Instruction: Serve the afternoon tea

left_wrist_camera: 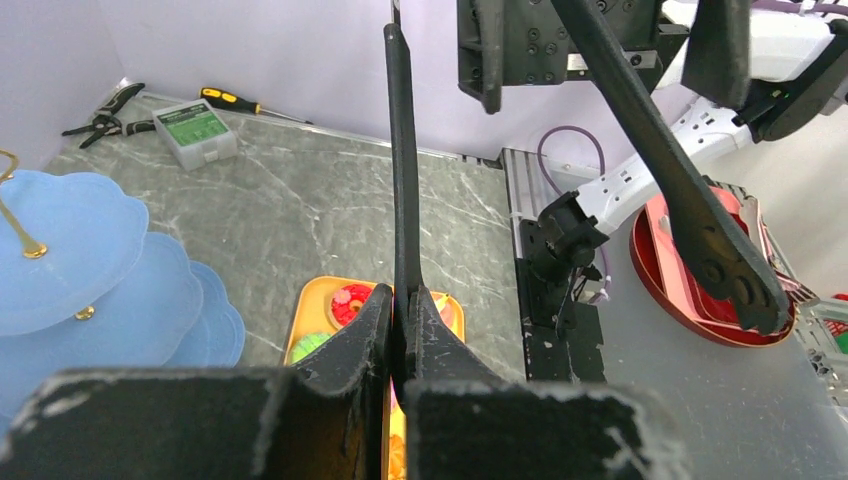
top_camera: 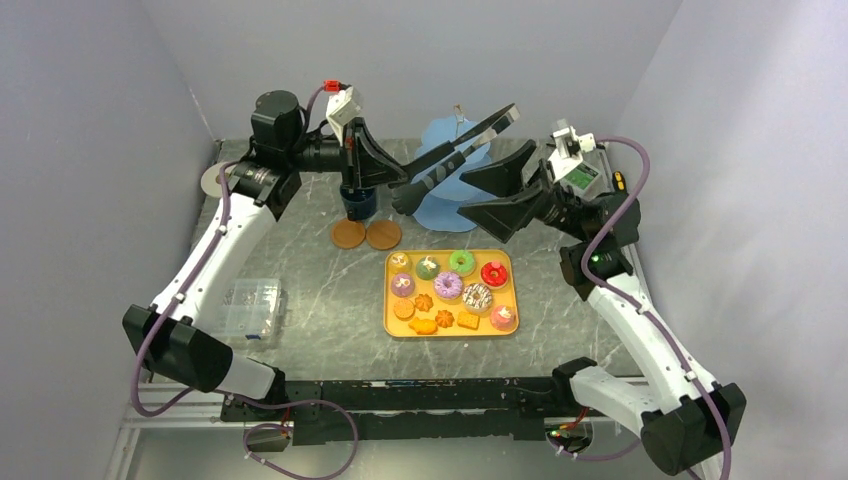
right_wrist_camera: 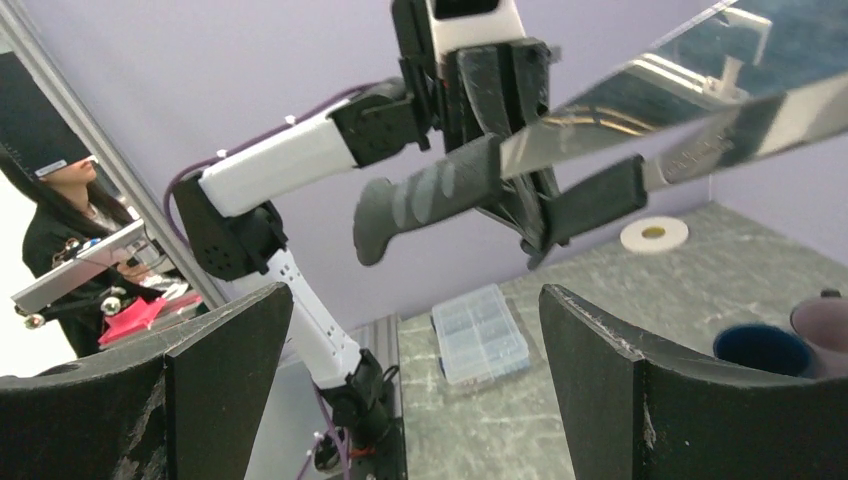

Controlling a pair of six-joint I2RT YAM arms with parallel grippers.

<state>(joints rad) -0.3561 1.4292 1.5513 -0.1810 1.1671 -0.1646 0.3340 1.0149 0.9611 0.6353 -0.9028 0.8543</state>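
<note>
The left claw (top_camera: 398, 180) is clamped tight on one arm of the black tongs (top_camera: 462, 148). The right claw (top_camera: 467, 196) gapes wide, holding nothing. Doughnuts (top_camera: 448, 285) lie on a tray (top_camera: 388, 300) below both, and the blue stand (top_camera: 445, 205) sits between them.

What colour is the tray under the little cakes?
The flat rectangular tray is yellow-orange; top external view shows it best.

Shiny metal tongs (right_wrist_camera: 600, 120), smooth plastic stand (left_wrist_camera: 90, 240)

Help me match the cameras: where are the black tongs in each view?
Top external: black tongs upper centre, across the light-blue stand.
Left wrist: tongs rise from centre, second arm slanting right.
Right wrist: tongs cross the upper right.
Shared landmark: the left gripper, shut on them.
</note>
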